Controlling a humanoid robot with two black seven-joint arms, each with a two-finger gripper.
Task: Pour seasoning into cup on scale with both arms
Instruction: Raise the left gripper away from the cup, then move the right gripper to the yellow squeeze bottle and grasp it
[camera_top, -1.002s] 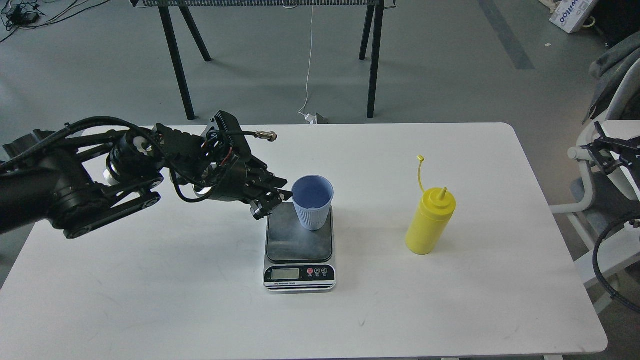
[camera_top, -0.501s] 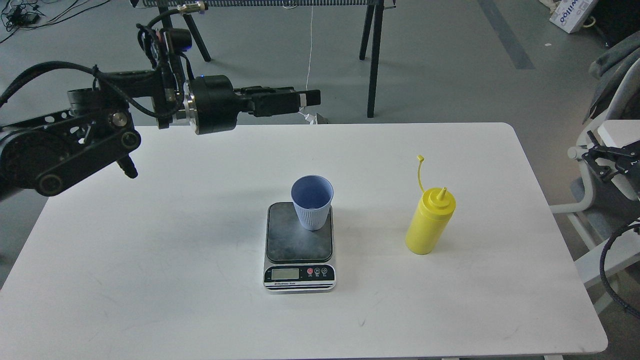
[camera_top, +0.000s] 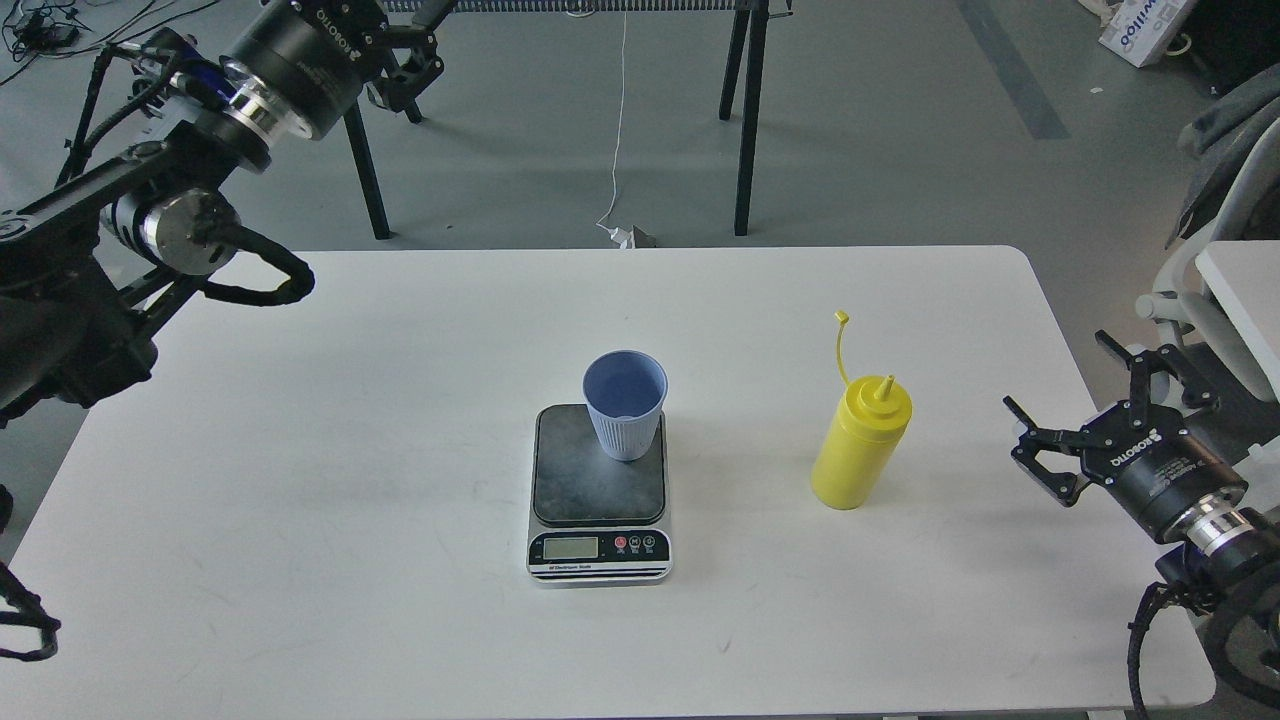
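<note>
Since the earlier frames the left gripper (camera_top: 420, 35) has swung up and away from the cup (camera_top: 624, 403), now far back-left; its tips run off the top edge, so can't tell if spread. Right gripper (camera_top: 1060, 410) has come in at the right table (camera_top: 300, 560) edge, fingers spread, empty, near the seasoning (camera_top: 860, 445) (upright, untouched). Cup sits on the scale (camera_top: 598, 490), rear-right of platform.

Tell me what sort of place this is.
Probably a robotics lab or workshop: a bare grey floor with loose cables, a white table holding a kitchen scale, and a cardboard box on the floor.
</note>
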